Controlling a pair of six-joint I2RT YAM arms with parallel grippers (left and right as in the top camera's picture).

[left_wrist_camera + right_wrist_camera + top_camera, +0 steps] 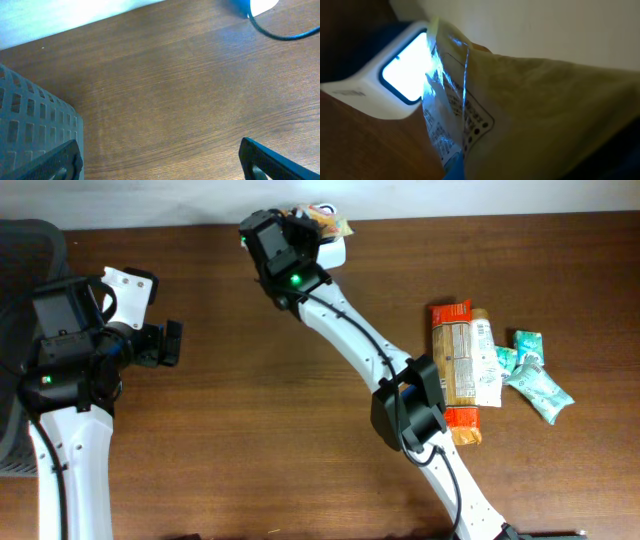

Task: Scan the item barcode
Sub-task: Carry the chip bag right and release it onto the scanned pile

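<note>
My right hand (303,232) is clamped on a snack packet (530,100) at the far edge of the table (230,430). The packet's printed side is just beside the lit window of the white scanner (402,75). My left hand (172,343) hangs over the wood at the left, fingers wide apart. A heap of wrappers (480,365) lies at the right.

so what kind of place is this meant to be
Probably a mock shop checkout set up on a wooden table: a white barcode scanner with its window lit, a snack packet held up to it, and more packaged snacks piled to one side.
</note>
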